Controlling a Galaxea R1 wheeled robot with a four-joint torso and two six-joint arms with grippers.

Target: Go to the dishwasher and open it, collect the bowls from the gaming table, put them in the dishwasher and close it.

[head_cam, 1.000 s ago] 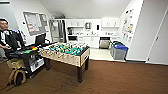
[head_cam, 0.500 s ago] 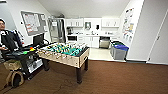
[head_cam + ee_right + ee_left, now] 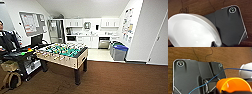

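The gaming table [image 3: 65, 54] with its green field stands on the brown carpet left of the middle in the head view. Far behind it, in the white kitchen row, is the steel dishwasher [image 3: 103, 43], dark along its top. In the left wrist view an orange bowl [image 3: 233, 85] hangs over the carpet with my left gripper [image 3: 221, 91] shut on its rim. The edge of a white bowl [image 3: 246, 70] shows beside it. In the right wrist view that white bowl [image 3: 191, 31] looms large, and my right gripper [image 3: 214, 44] is shut on its rim.
A person [image 3: 6, 40] stands at a dark cart [image 3: 22, 56] with a monitor, left of the gaming table. Grey bins with blue lids [image 3: 119, 51] stand at the right of the kitchen floor. A white wall corner [image 3: 140, 37] juts in on the right. A bag [image 3: 11, 78] lies at the lower left.
The whole head picture has shifted a little, so the camera has moved. The gaming table now sits slightly further left and looks a bit larger.
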